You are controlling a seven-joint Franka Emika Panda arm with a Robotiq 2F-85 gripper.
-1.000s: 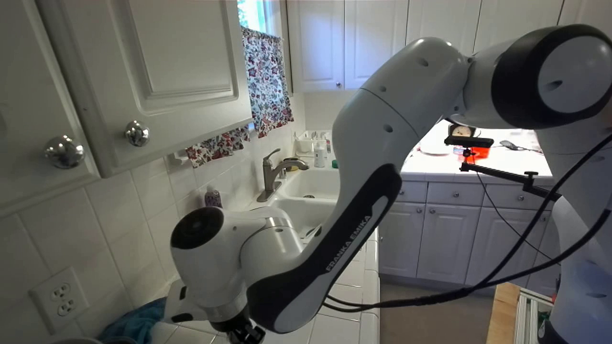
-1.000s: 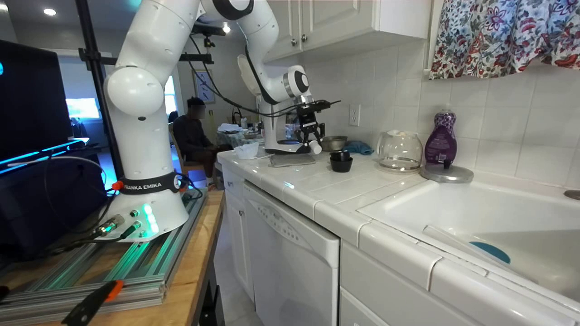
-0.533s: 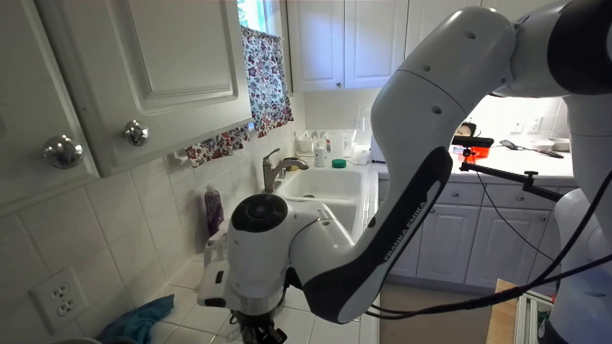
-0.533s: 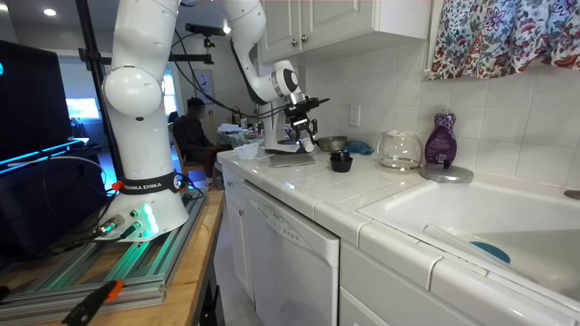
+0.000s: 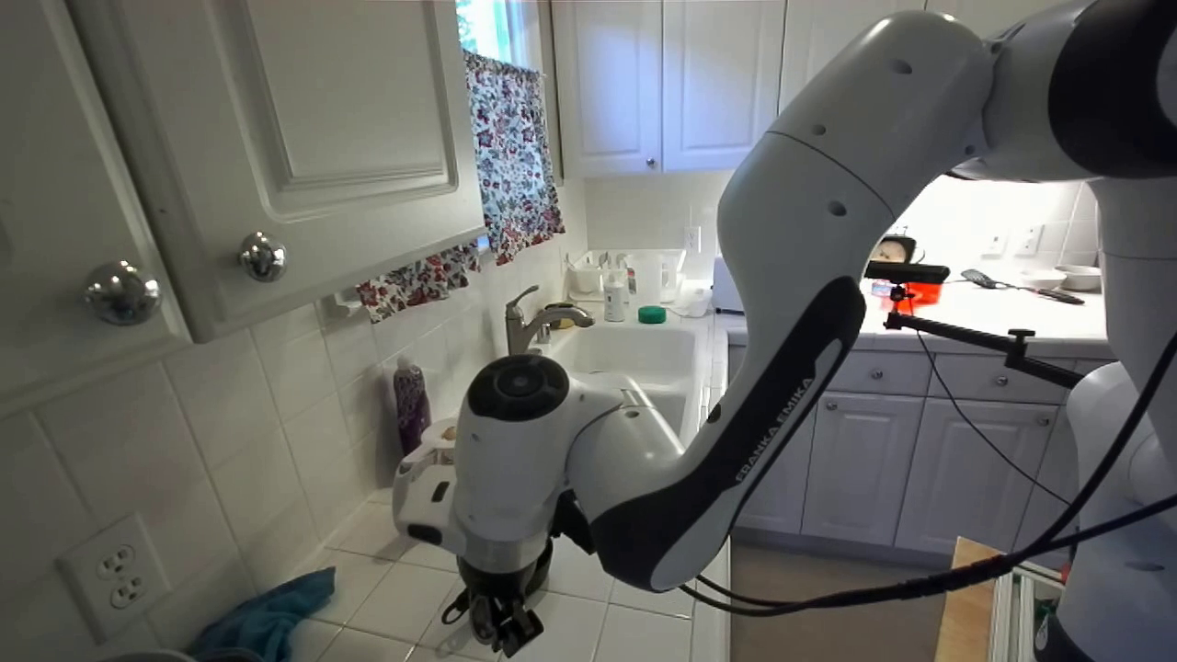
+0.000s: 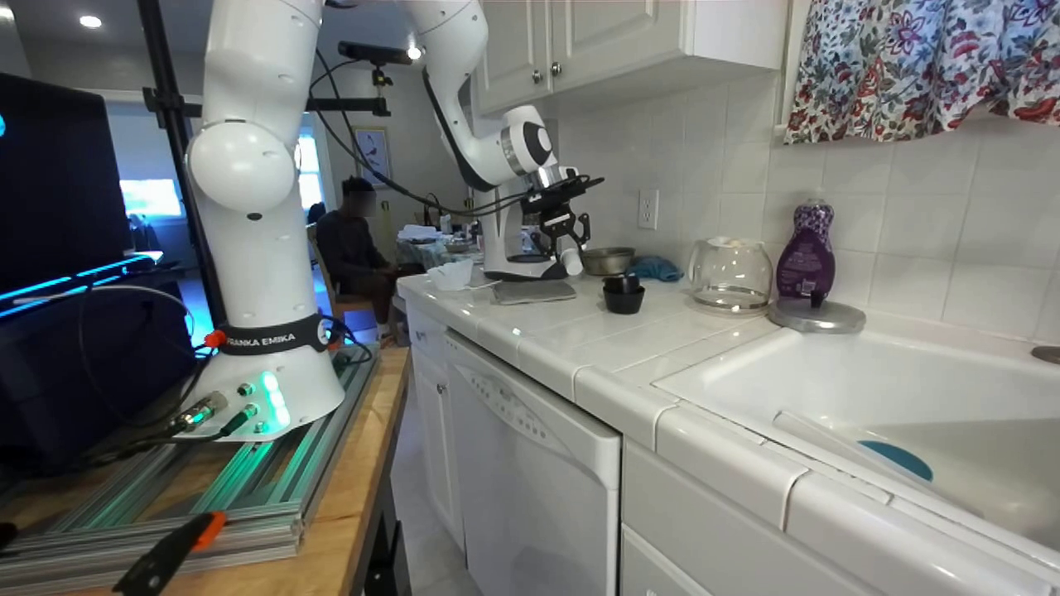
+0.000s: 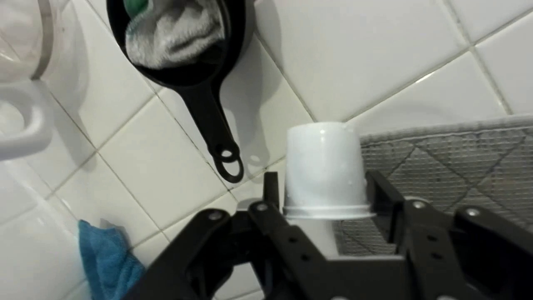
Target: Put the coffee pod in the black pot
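The coffee pod (image 7: 327,171) is white and cup-shaped, with its rim toward the wrist. My gripper (image 7: 320,196) is shut on it in the wrist view; a thin gap shows by the left finger. In an exterior view the pod (image 6: 571,261) hangs below the gripper (image 6: 565,238) above the counter. The black pot (image 7: 195,79) is at the top of the wrist view, its handle pointing toward the gripper. A grey and green fluffy thing (image 7: 177,35) lies in it. The pot (image 6: 623,301) also stands right of the gripper in that exterior view. The gripper (image 5: 506,630) hides the pod in an exterior view.
A grey mat (image 7: 449,179) lies under the pod. A glass carafe (image 6: 729,277), a purple soap bottle (image 6: 807,252) and a lid (image 6: 816,317) stand near the sink (image 6: 828,364). A wider grey pan (image 6: 609,261) and blue cloth (image 6: 654,269) lie behind.
The arm has swung right in an exterior view. In an exterior view the gripper with the pod moved left, then slightly back right and up. The pot has not moved.
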